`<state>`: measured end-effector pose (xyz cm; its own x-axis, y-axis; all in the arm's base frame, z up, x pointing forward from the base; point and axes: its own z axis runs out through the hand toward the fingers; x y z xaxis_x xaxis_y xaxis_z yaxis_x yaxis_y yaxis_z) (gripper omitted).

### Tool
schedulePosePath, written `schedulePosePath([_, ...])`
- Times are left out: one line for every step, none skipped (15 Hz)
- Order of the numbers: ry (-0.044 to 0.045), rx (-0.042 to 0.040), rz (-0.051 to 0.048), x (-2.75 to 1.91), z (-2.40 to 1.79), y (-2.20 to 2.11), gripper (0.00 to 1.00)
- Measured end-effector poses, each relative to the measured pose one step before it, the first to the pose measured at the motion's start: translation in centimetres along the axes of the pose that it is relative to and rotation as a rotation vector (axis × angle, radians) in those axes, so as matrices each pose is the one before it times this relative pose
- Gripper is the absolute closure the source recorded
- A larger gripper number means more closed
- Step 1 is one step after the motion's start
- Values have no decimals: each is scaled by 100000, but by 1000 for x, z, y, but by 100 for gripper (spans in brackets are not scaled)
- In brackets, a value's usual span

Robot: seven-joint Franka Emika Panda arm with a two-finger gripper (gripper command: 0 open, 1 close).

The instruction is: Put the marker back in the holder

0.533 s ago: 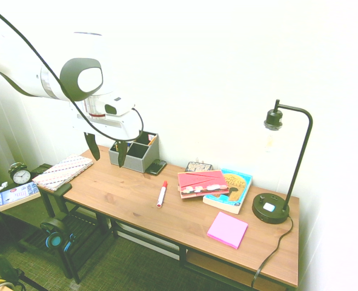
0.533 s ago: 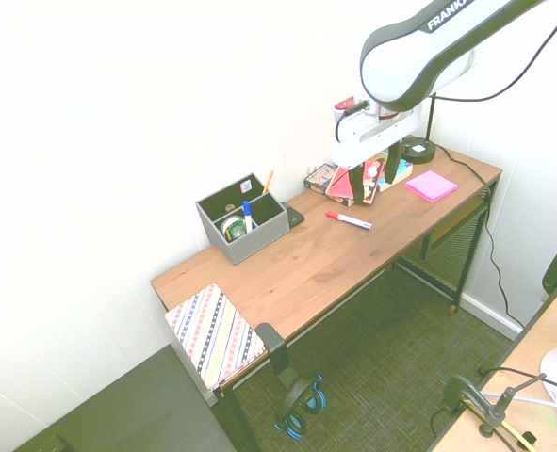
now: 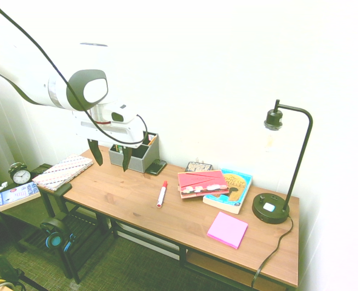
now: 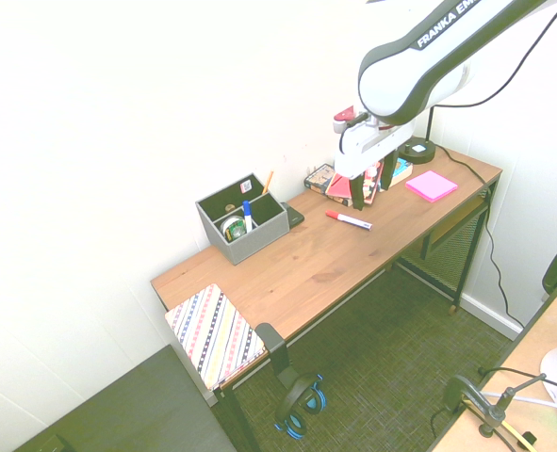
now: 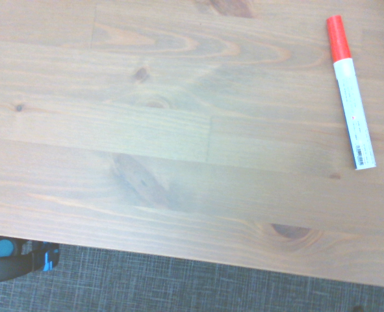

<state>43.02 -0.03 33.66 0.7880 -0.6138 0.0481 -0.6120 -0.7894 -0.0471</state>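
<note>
The red-capped marker was seen lying flat on the wooden desk, between the grey holder and the pink sticky notes. The tool was held above the desk with its fingers spread apart, and nothing was gripped between them. A blue-capped marker was kept upright in the holder, and a striped notebook was placed at the desk's end.

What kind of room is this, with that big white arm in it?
Probably a study or home office: there's a wooden desk with a black lamp, a grey organizer holding pens, and a pink pad of notes.
</note>
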Motion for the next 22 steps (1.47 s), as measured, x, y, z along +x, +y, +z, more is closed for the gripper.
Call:
schedulePosePath([581,-1073,-3202,526,1408,741,0])
schedulePosePath([961,-1047,-1897,728,1355,673,0])
schedulePosePath([857,-717,-1062,681,1470,623,0])
schedulePosePath([628,-488,-531,566,1417,492,0])
schedulePosePath([89,-147,-87,687,1295,319,0])
schedulePosePath([-76,-15,-140,911,1176,163,0])
schedulePosePath([-170,-290,14,1084,1123,73,0])
schedulePosePath([48,-403,229,1155,1086,151,0])
schedulePosePath([455,-429,253,1254,1008,206,0])
schedulePosePath([331,-540,-47,1139,1053,158,0])
schedulePosePath([96,-625,-371,946,1043,-22,0])
schedulePosePath([216,-575,-805,827,1003,-253,0])
schedulePosePath([163,-619,-819,537,861,-430,0])
schedulePosePath([-131,-655,-724,302,793,-479,0])
schedulePosePath([-355,-551,-552,138,779,-437,0])
schedulePosePath([-277,-506,-681,68,738,-429,100])
schedulePosePath([-187,-536,-367,124,618,-305,100])
schedulePosePath([125,-217,-162,195,313,-320,100])
schedulePosePath([495,192,1,228,-58,-369,100])
schedulePosePath([299,207,-12,150,-18,-390,100])
schedulePosePath([179,114,-249,66,-17,-371,100])
schedulePosePath([-21,214,-50,-75,-9,-411,100])
